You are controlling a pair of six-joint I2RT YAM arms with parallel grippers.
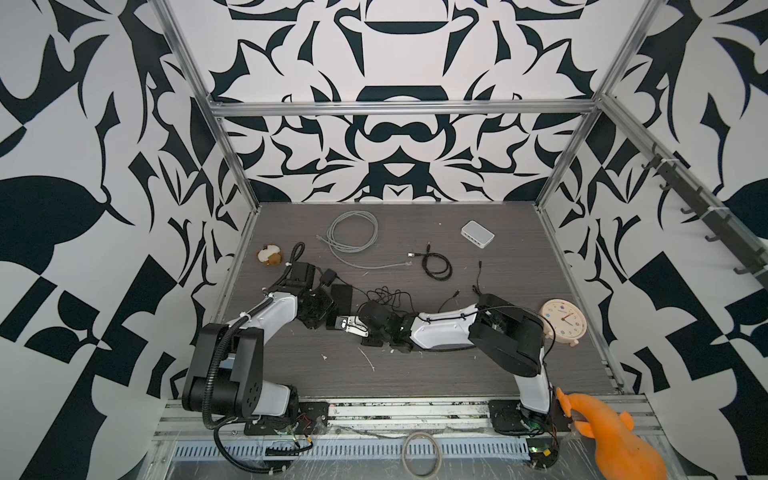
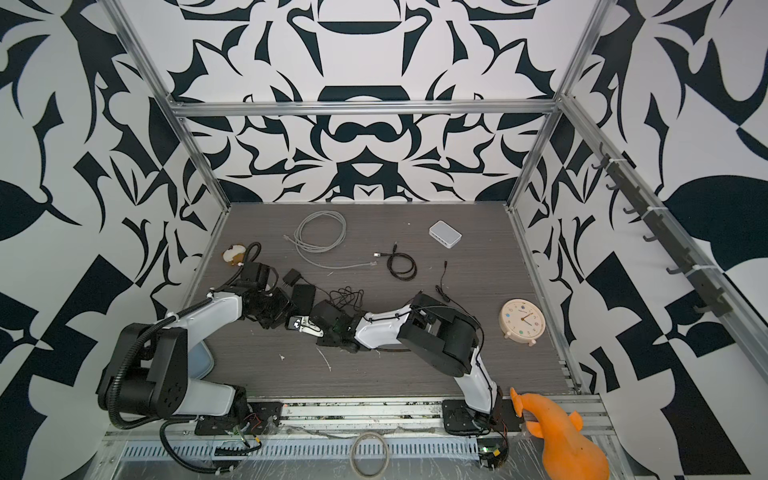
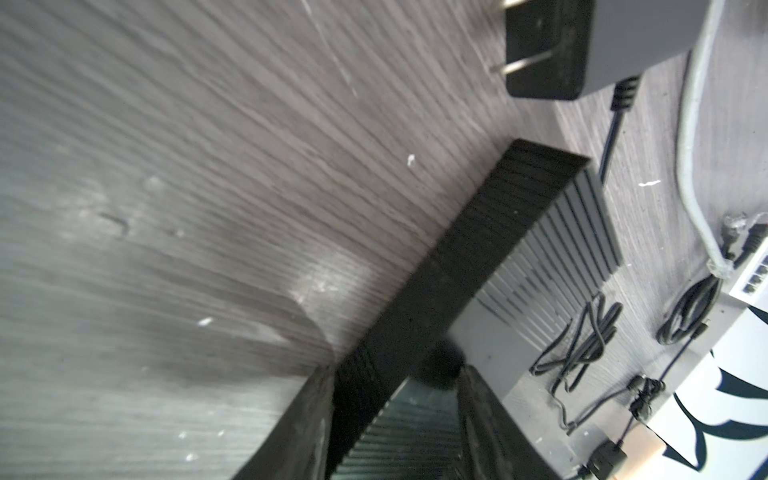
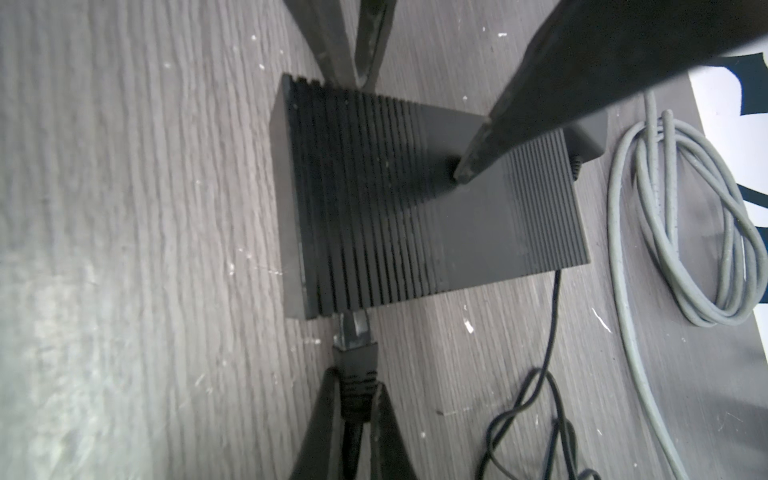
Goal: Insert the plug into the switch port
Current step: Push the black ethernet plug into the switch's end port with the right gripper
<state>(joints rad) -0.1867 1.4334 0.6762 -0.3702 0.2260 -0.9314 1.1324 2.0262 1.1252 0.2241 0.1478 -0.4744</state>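
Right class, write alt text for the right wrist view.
The right gripper holds a black plug at the edge of a ribbed black switch on a grey wood-grain table. A coiled grey cable lies beside it.
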